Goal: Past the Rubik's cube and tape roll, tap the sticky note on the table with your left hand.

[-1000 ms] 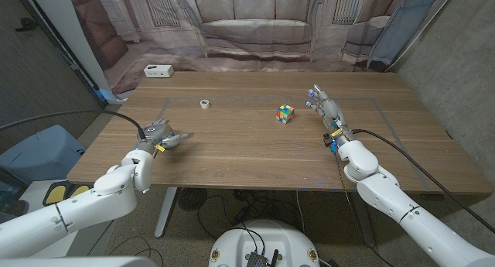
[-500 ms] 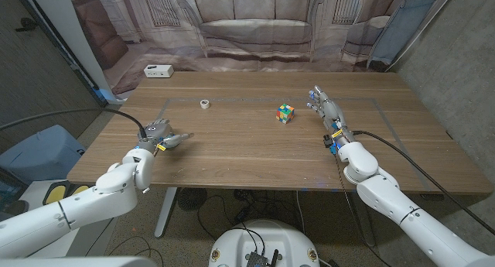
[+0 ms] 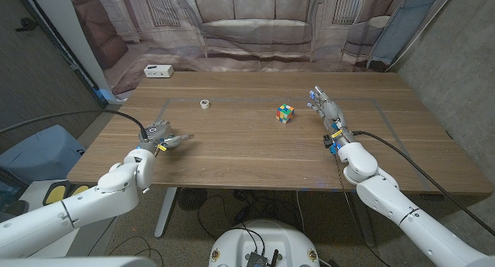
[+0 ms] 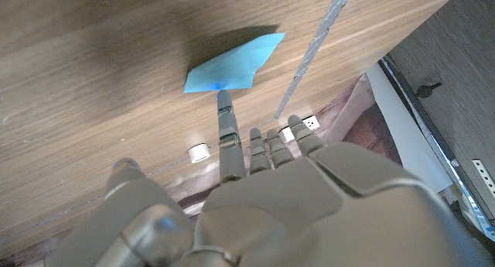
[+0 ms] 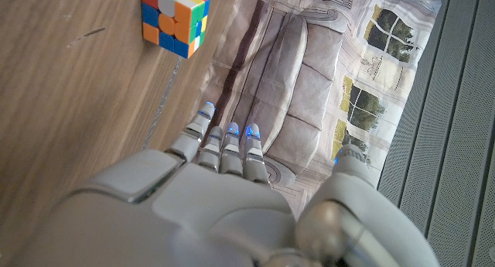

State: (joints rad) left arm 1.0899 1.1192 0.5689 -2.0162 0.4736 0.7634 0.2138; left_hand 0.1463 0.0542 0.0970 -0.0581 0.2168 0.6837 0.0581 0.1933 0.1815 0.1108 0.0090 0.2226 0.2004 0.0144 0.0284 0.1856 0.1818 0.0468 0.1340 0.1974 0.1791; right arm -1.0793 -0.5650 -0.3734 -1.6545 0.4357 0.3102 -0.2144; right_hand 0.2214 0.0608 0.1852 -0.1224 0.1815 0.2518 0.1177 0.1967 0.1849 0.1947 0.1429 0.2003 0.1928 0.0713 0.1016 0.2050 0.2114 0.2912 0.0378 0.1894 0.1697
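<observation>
A blue sticky note point(image 4: 232, 62) lies on the wooden table point(image 3: 240, 155). My left hand point(image 3: 158, 133) hovers low over the table's left side, and one outstretched finger point(image 4: 225, 116) touches the note's near edge while the others are shorter and bent. It holds nothing. The tape roll point(image 3: 205, 104) point(image 4: 199, 152) sits farther back, left of centre. The Rubik's cube point(image 3: 286, 113) point(image 5: 175, 17) stands right of centre. My right hand point(image 3: 325, 106) is just right of the cube, its fingers straight and empty.
A white power strip point(image 3: 158, 70) point(image 4: 305, 128) lies at the far left corner. A thin grey tape line point(image 4: 317, 42) runs on the table beside the note. A printed sofa backdrop point(image 3: 255, 27) hangs behind the table.
My left hand has edged slightly lower and nearer to me. The right arm, cube and tape roll have not moved.
</observation>
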